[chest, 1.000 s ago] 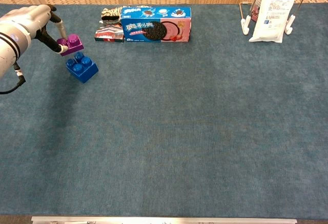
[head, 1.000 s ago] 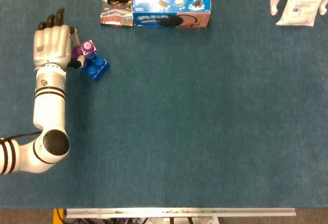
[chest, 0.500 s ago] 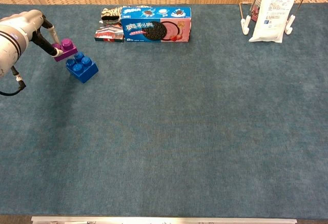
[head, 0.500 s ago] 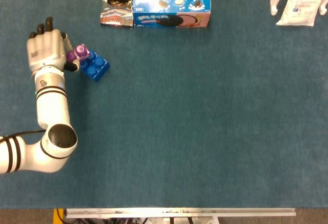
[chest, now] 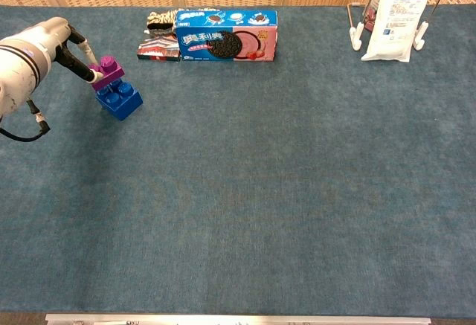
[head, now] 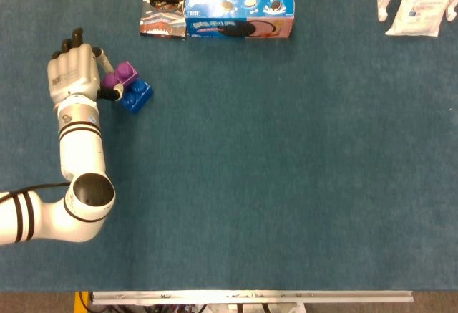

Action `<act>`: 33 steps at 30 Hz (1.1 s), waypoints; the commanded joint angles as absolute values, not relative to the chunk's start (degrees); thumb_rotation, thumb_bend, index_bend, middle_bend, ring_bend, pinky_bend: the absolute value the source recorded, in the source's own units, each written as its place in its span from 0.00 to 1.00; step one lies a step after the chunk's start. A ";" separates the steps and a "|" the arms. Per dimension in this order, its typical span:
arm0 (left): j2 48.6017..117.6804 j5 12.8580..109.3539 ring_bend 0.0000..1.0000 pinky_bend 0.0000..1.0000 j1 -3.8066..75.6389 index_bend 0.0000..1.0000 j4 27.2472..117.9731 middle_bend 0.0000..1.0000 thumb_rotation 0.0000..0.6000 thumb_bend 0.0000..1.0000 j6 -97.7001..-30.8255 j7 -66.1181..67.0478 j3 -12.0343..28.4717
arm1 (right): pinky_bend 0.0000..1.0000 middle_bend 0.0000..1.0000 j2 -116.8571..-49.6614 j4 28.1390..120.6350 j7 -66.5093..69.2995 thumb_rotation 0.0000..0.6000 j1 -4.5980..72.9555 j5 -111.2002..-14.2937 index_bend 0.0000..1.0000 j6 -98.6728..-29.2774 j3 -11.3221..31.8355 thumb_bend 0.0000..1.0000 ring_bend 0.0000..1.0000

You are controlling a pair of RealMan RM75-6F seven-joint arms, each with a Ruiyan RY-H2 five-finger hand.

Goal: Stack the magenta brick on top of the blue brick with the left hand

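Right hand nowhere in either view. Left arm cut off at the left edge in both, its upper part out of sight. In the chest view, left hand (chest: 56, 42) shown mostly as a pale rounded back, the dark fingers (chest: 80, 61) reaching right to the magenta brick (chest: 108, 73); which of them actually touched it hard to make out there. From the head view, hand (head: 74, 75) seen from above, fingers curled, pinching the magenta brick (head: 122, 76) at its left end (contact half hidden under the hand itself). Far left part of the blue brick (head: 134, 95) covered by the magenta one from overhead, so only its right and near parts visible.

Magenta brick small, glossy, purple-pink, with raised round studs on top, held slightly tilted just above and behind the blue brick (chest: 119, 98) in the chest view. Not yet pressed down onto the studs. Blue brick larger, deep blue, studded, resting on the blue-green cloth (chest: 282, 184) at far left, turned diagonally.

Further back, a cookie box (chest: 227, 39) lying lengthwise, with a striped packet (chest: 158, 34) partly tucked behind its left end. At far right, a white pouch (chest: 398, 14) on a stand, cut off at the top edge.
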State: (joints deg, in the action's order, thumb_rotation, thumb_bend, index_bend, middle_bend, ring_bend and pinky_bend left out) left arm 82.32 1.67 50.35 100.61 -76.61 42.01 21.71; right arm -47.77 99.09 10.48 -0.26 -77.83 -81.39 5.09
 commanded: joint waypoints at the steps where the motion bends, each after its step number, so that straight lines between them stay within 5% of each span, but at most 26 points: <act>1: 82.45 1.22 0.00 0.10 50.19 0.58 100.40 0.00 1.00 0.34 -76.22 42.20 21.87 | 0.31 0.24 -47.74 99.10 10.54 1.00 -0.24 -77.81 0.18 -81.39 5.09 0.00 0.17; 33: 85.69 -0.59 0.00 0.10 50.13 0.59 95.20 0.00 1.00 0.34 -74.21 45.22 22.85 | 0.31 0.24 -47.63 98.93 10.98 1.00 -0.23 -77.92 0.18 -81.47 4.87 0.00 0.17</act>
State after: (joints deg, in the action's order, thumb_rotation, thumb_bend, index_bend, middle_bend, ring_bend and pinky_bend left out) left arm 85.62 -0.66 50.14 95.26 -74.25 45.25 22.82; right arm -47.63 98.93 10.98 -0.22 -77.92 -81.46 4.87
